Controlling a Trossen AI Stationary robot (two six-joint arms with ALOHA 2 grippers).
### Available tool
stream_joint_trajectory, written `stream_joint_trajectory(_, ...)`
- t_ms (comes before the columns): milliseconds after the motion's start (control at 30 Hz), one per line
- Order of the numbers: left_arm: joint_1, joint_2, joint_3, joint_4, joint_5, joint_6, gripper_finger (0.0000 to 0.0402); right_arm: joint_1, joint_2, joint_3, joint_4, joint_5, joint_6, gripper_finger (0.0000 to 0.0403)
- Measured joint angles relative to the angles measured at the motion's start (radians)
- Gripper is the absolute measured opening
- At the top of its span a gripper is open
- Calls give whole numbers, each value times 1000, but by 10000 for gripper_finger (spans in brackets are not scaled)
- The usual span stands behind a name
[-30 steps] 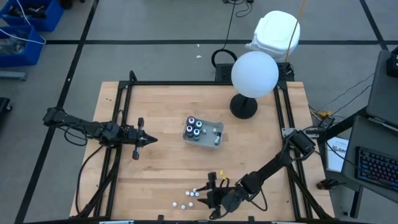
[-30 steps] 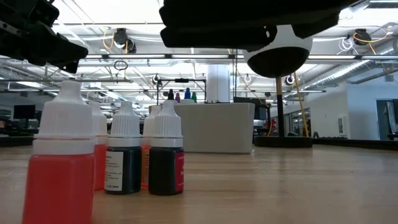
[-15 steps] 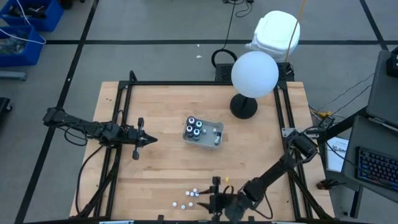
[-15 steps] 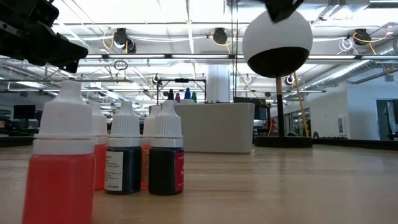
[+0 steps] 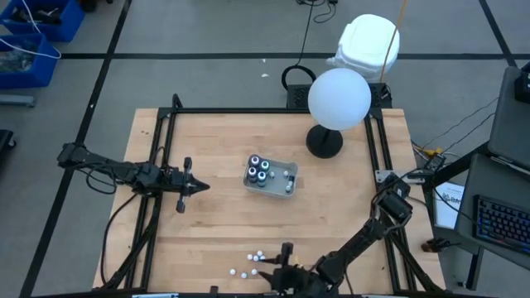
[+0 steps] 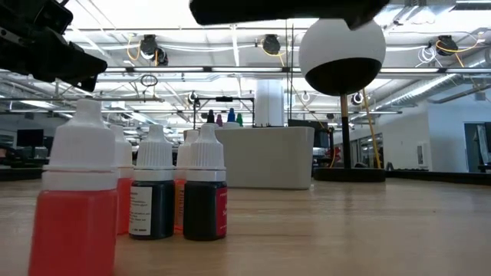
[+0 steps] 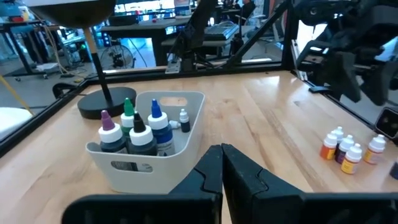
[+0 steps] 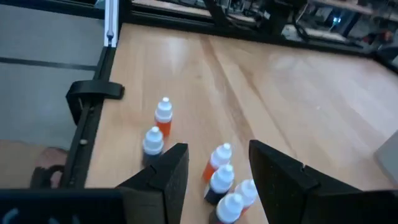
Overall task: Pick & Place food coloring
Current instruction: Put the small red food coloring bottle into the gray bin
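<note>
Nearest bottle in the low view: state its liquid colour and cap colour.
The nearest bottle holds red-orange liquid under a white cap; the low view shows it best.

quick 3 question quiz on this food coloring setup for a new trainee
1. True or false: the left gripper is shut.
2. Which holds taller bottles with coloured tips: (a) the grey tray or (b) the table's near edge?
3. What is the open right gripper poised over?

Key:
1. True.
2. a.
3. The cluster of small white-capped bottles on the wooden table, none gripped yet.
</note>
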Motion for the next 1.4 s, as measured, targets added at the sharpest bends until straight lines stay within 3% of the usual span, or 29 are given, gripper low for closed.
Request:
stream_joint_trajectory(300, 0, 0, 0, -13, 3, 0, 10, -5, 4, -5, -110, -1, 220, 157)
stream_joint_trajectory(1400, 0, 0, 0, -33, 3, 1, 10, -56, 50, -34, -104, -110, 379, 157)
